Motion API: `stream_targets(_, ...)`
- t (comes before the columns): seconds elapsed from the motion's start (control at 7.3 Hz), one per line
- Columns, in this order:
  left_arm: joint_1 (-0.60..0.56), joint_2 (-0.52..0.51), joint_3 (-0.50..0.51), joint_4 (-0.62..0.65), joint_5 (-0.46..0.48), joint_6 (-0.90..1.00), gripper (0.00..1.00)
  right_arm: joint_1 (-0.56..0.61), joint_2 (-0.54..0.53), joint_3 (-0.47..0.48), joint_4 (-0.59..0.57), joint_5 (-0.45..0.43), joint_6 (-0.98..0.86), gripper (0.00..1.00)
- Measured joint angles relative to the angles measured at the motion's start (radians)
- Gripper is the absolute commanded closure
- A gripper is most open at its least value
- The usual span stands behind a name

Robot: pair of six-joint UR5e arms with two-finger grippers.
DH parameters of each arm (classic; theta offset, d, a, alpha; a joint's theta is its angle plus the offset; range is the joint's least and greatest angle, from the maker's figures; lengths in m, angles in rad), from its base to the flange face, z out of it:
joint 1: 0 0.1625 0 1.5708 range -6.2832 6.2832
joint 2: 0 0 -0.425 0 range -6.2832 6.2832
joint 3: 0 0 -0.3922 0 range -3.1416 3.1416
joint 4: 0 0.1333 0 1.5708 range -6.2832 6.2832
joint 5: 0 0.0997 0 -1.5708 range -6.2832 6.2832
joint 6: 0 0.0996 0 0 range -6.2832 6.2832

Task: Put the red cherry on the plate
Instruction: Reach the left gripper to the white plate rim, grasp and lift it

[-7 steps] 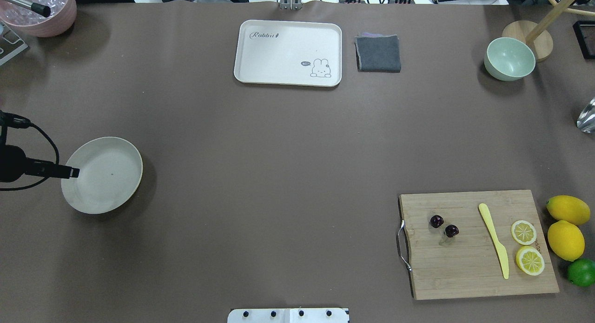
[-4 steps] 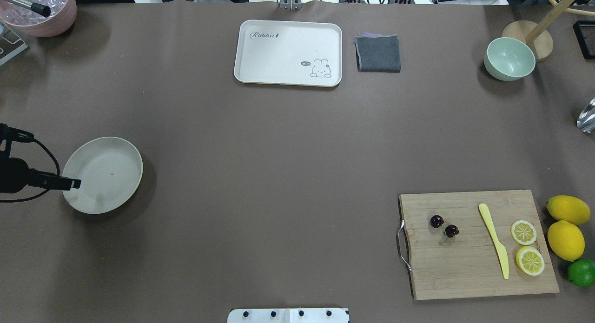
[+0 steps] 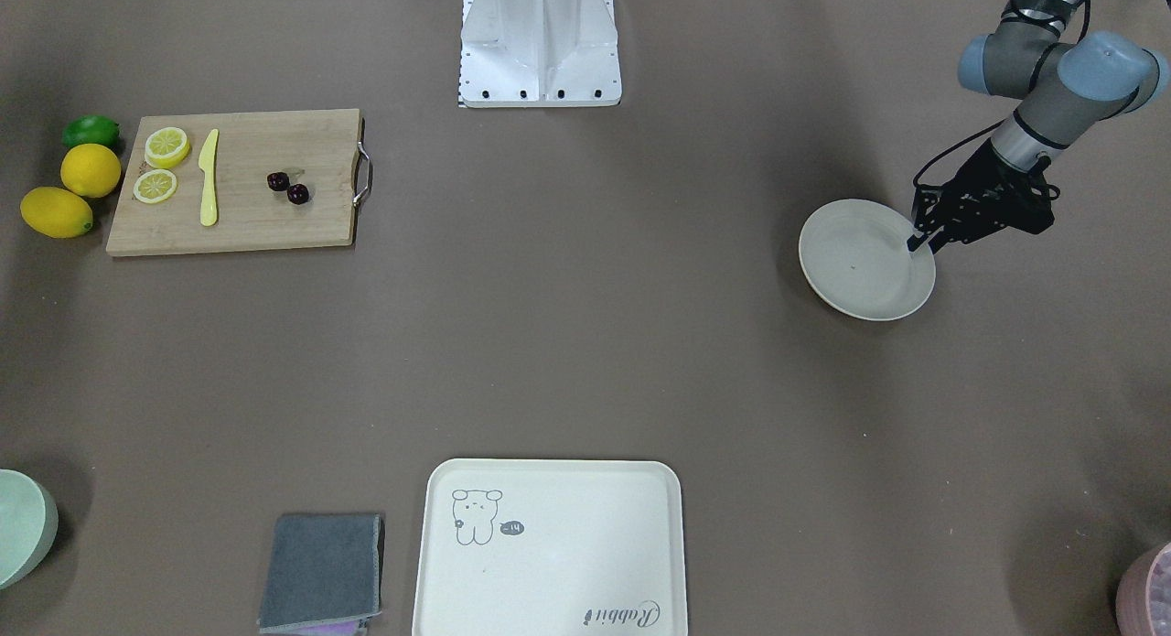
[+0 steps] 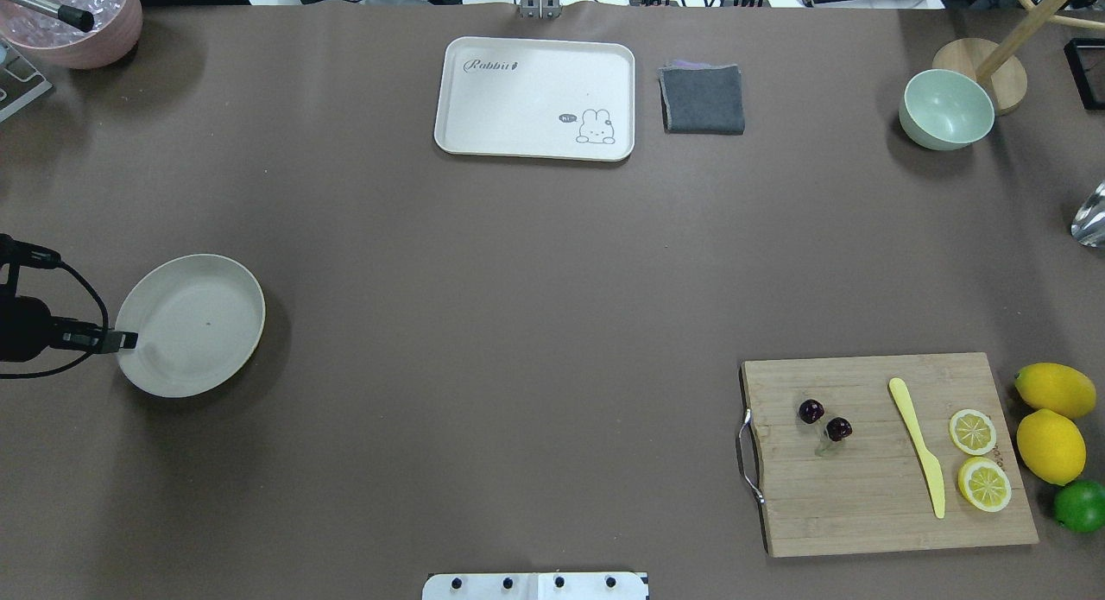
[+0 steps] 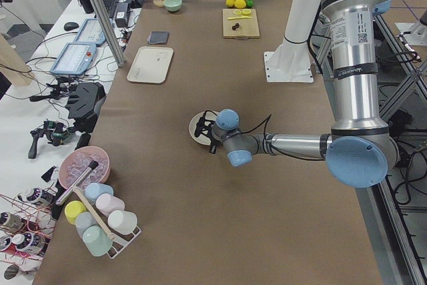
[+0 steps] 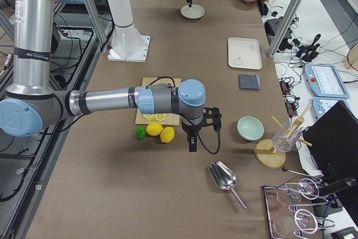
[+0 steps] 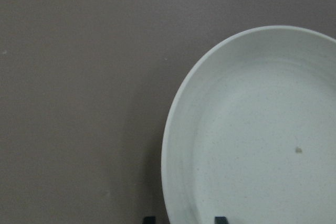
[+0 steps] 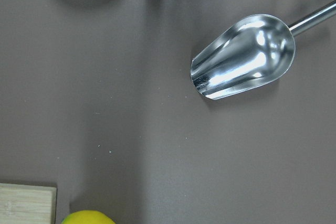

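Red cherry (image 4: 825,420): on cutting board (image 4: 863,505), tabletop's right, pair lying diagonally | plate (image 4: 198,324): far left, well apart | left pincer (image 4: 125,340): spread, straddling plate rim | right pincer (image 6: 192,144): nearer, outboard of lemons (image 6: 161,132); closure cannot be told

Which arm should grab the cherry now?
Right. The right hand hangs beside the lemons by the cutting board holding the red cherry; the left hand is across the table at the plate's rim.

In the left wrist view the plate (image 7: 252,129) runs off the right and bottom edges, and only two fingertips of the left hand (image 7: 185,219) show. The right hand (image 6: 192,146) shows only from the side, its grip unreadable. The scoop (image 8: 244,56) loses its handle at the picture's edge.
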Motion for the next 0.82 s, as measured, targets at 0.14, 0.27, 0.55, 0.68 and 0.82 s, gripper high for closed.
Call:
stream_targets(0.14, 0.0, 0.0, 0.0, -0.001, -0.001, -0.003, 1.0, 0.0, -0.001, 0.002, 0.0, 0.002, 0.0, 0.0)
stream_targets(0.27, -0.001, 0.0, -0.003, 0.0, -0.004, -0.007, 1.0, 0.0, -0.002, 0.002, 0.0, 0.003, -0.001, 0.0)
stream_targets(0.55, -0.024, -0.011, -0.009, 0.02, -0.026, -0.013, 1.0, 0.0, -0.002, 0.003, 0.0, 0.003, -0.002, 0.0)
stream_targets(0.68, -0.073, -0.04, -0.012, 0.06, -0.085, -0.014, 1.0, 0.0, 0.0, 0.004, 0.001, 0.003, -0.005, 0.0)
stream_targets(0.82, -0.146, -0.088, -0.014, 0.113, -0.179, -0.015, 1.0, 0.0, 0.003, 0.004, 0.002, 0.003, -0.008, 0.0)
